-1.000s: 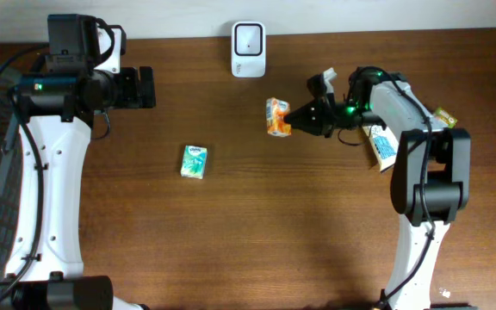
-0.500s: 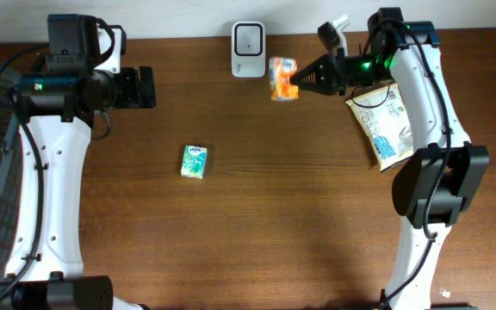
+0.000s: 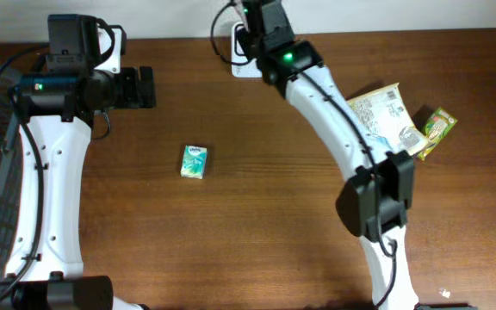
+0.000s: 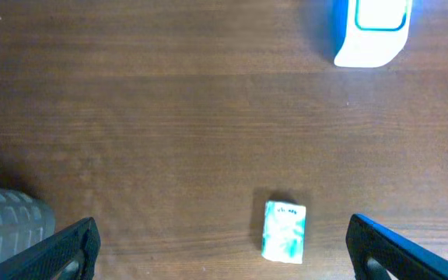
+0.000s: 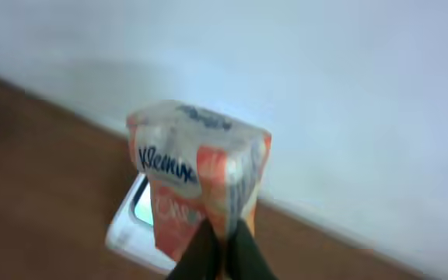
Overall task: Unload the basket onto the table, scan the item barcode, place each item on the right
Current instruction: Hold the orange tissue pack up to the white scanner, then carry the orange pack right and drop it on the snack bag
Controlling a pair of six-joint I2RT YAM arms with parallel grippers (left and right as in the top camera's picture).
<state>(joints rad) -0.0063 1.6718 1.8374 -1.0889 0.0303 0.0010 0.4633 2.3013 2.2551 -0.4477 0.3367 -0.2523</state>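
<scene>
Right wrist view: the right claw [image 5: 222, 253] is pressed together on the lower edge of the orange tissue pack [image 5: 197, 183]. The pack stands up above the fingertips. The white scanner [image 5: 131, 225] sits just behind and below the claw, against the wall.

The pack looks light and soft, a wad of tissues in slick film. It should squash rather than resist, and with so thin a pinch it could pivot or slip. A hold across its two narrow sides would be steadier and would leave the broad faces free. I cannot see a barcode on the face shown.

The left claw [image 4: 224, 253] is spread wide with nothing in it. A green tissue pack [image 4: 284, 230] lies on the desk [image 4: 169, 117] just ahead of it, and the scanner is further ahead to its right.

A second ago the right claw held the orange pack over the middle of the desk, in front of the scanner and slightly to its right. Half a second ago it was just beside the scanner. Now the right arm has swung across, and from overhead it hides the pack and most of the scanner. The snack bag [image 3: 386, 116] and a small green packet [image 3: 436, 127] now show more fully behind the arm. The left arm and the green pack have not moved.
</scene>
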